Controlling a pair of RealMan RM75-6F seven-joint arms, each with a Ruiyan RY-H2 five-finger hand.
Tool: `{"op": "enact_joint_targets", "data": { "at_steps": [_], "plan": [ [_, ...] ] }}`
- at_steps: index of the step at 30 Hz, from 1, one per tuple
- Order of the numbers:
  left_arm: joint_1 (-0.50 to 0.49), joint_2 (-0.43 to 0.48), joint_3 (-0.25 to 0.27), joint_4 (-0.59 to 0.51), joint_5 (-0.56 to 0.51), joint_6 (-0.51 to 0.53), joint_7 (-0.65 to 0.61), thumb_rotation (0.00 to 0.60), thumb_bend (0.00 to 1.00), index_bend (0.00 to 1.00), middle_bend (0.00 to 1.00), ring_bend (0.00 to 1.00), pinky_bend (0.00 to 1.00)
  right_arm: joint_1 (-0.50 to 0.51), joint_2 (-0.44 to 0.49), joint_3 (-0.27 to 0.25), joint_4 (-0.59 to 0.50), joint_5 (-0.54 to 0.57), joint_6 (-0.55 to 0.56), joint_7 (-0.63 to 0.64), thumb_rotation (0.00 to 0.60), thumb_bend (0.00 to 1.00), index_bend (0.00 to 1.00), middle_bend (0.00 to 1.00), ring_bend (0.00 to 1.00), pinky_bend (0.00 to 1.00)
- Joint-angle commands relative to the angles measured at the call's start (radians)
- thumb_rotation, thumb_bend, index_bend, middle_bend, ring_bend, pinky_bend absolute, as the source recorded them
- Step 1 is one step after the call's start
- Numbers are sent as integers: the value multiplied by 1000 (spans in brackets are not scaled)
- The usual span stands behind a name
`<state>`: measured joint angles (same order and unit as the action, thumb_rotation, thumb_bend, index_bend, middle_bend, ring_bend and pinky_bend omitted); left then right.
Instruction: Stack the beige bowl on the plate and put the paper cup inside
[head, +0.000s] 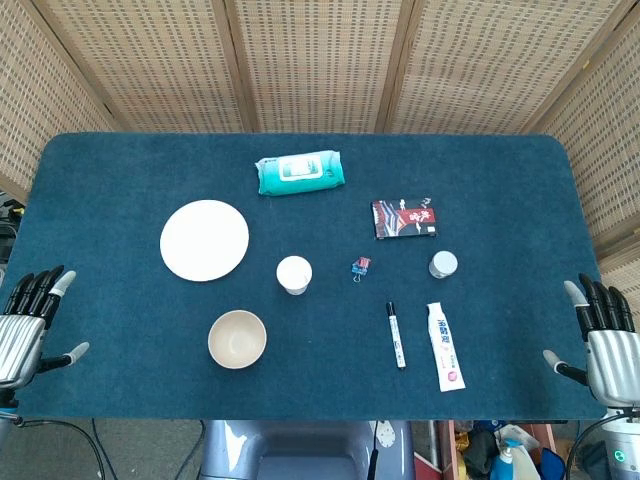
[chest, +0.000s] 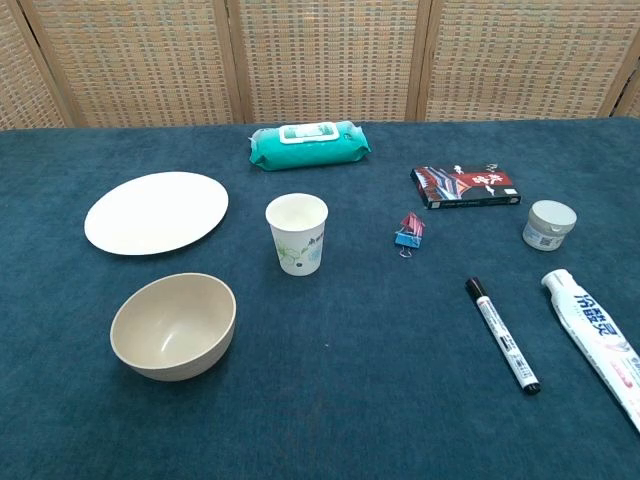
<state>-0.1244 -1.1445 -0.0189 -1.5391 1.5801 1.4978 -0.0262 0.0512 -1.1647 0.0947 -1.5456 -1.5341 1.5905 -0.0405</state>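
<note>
- The left hand (head: 28, 325) sits at the near left edge of the table (head: 110, 170), fingers apart and pointing away from the robot, holding nothing; it shows only in the head view.
- The right hand (head: 603, 335) mirrors it at the near right edge — fingers spread, thumb out to the side, nothing in its grasp.
- The beige bowl (chest: 173, 326) stands upright and empty on the cloth, near the front left, well apart from both hands.
- The plate (chest: 156, 212) lies flat just behind the bowl, nothing on it; the two do not touch.
- The paper cup (chest: 297, 233) stands upright to the right of the plate, mouth up, apart from bowl and plate alike.
- Behind the cup lies a teal pack of wet wipes (chest: 309, 144).
- Right of the cup: a small binder clip (chest: 408, 234), then a dark flat box (chest: 465, 186) further back and a small white jar (chest: 548, 225) beside it.
- Nearer the front right lie a black-capped marker (chest: 501, 334) and a tube of toothpaste (chest: 600, 340) — side by side, not touching.
</note>
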Motion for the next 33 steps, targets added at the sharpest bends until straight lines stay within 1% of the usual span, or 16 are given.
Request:
{"op": "enact_joint_targets", "data": {
  "at_steps": [1,4,8,12,14,15,17,19,22,27,30,33],
  "plan": [
    [0,0,0,0,0,0,0,600,0,0,0,0,0,0,0,0,0,-1,0,0,600,0,11,0,0,0],
    [-3,-2,5,2,5,-7,2,600,0,0,0,0,0,0,0,1,1,0,0,3,600,0,11,0,0,0],
    [-21,-6,23,5,44,-30,-2,600,0,0,0,0,0,-1,1,1,-1,2,-1,7,600,0,11,0,0,0],
    [-70,-30,51,47,131,-74,-1,600,0,0,0,0,0,0,0,2,2,8,-7,3,600,0,11,0,0,0],
    [-124,-54,83,79,220,-128,0,600,0,11,0,0,0,3,-3,4,5,17,-17,-3,600,0,11,0,0,0],
    [-144,-64,92,92,251,-142,-3,600,0,41,0,0,0,4,-4,5,5,21,-20,-5,600,0,11,0,0,0],
    [-178,-86,107,111,298,-166,-4,600,0,135,0,0,0,6,-6,7,6,25,-23,-8,600,0,11,0,0,0],
    [-211,-107,119,115,327,-205,4,600,7,268,0,0,0,5,-6,8,5,29,-23,-11,600,0,11,0,0,0],
    [-239,-132,119,114,326,-247,17,600,55,388,0,0,0,3,-6,9,6,32,-23,-11,600,0,11,0,0,0],
    [-266,-196,115,126,302,-290,16,600,136,436,0,0,0,3,-6,12,14,46,-31,-3,600,0,11,0,0,0],
    [-269,-243,100,158,294,-268,26,600,157,448,0,0,0,2,-7,10,18,48,-36,0,600,0,11,0,0,0],
    [-272,-271,94,181,291,-250,17,600,164,448,0,0,0,1,-7,9,19,47,-35,2,600,0,11,0,0,0]
  ]
}}
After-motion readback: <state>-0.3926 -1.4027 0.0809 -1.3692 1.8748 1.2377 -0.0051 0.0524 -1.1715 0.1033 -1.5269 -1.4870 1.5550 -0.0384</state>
